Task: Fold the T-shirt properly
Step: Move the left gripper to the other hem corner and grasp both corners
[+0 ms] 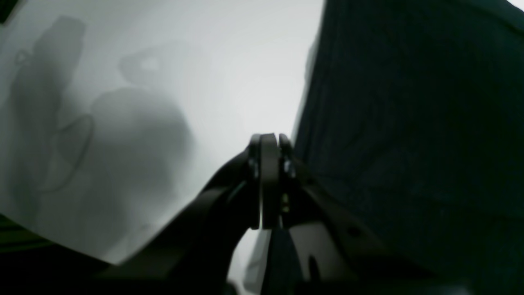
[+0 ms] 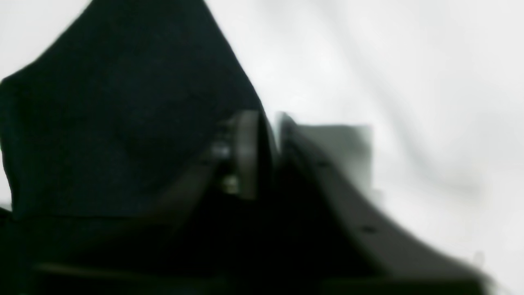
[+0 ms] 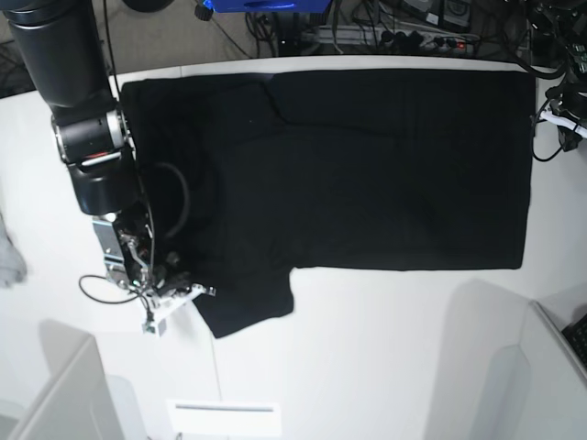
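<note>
- Black cloth, plain side up: the T-shirt [image 3: 367,174] lies spread flat across the white table [image 3: 385,348], collar end toward the base view's left, hem toward its right, one sleeve [image 3: 246,307] jutting toward the near edge.
- It looks light, soft and limp. It should drape and sag from any pinch, slide easily on the smooth tabletop, and carry no risk of breakage; wrinkling and bunching are the likelier trouble.
- The right gripper [image 3: 188,293] sits at the outer edge of that near sleeve. Its wrist view is blurred, but the jaws are still slightly apart there, closing, with dark cloth right beside them; whether fabric is actually pinched I cannot tell.
- The left gripper [image 1: 269,141] has its fingers pressed together on nothing, hovering just beside the shirt's edge over bare table.
- Best holds, in my judgement, are seamed edges: sleeve hem, shoulder, bottom hem corners, where doubled fabric resists slipping out.
- A small pale grey cloth [image 3: 9,257] lies apart at the left edge.
</note>
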`<action>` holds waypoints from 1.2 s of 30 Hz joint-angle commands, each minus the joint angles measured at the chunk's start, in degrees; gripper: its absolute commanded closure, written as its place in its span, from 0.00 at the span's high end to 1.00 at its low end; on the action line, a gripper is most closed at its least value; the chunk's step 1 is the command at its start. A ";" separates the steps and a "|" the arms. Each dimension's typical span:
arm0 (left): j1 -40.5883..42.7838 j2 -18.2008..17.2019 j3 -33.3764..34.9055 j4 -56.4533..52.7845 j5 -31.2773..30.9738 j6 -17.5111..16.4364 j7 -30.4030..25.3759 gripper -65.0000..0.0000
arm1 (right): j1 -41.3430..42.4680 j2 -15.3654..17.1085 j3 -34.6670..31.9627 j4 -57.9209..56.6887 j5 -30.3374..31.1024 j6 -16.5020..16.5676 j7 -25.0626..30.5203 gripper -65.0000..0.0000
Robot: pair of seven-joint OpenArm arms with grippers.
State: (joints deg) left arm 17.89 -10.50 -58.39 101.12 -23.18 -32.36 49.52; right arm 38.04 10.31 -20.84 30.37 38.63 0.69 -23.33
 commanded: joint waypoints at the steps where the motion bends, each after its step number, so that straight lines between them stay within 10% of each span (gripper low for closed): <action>1: -0.26 -1.06 -0.03 0.90 0.01 0.23 -1.12 0.00 | 1.12 0.20 0.23 0.44 0.09 -0.03 -1.24 0.00; 9: -6.33 -1.23 0.50 -0.24 11.36 0.14 -1.12 0.70 | 1.12 0.11 0.23 0.44 0.09 -0.12 -1.33 0.00; 26: -37.36 -7.92 13.69 -33.21 28.59 0.14 -1.47 0.70 | 0.60 0.11 0.23 0.44 0.09 -0.20 -1.41 0.00; 36: -48.88 -9.50 13.78 -54.13 33.42 0.14 -12.90 0.70 | 0.24 0.11 0.23 0.53 0.09 -0.12 -1.41 0.00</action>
State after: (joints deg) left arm -29.32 -18.50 -44.62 46.13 10.81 -32.01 38.24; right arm 37.41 10.22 -20.73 30.74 39.05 0.73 -22.98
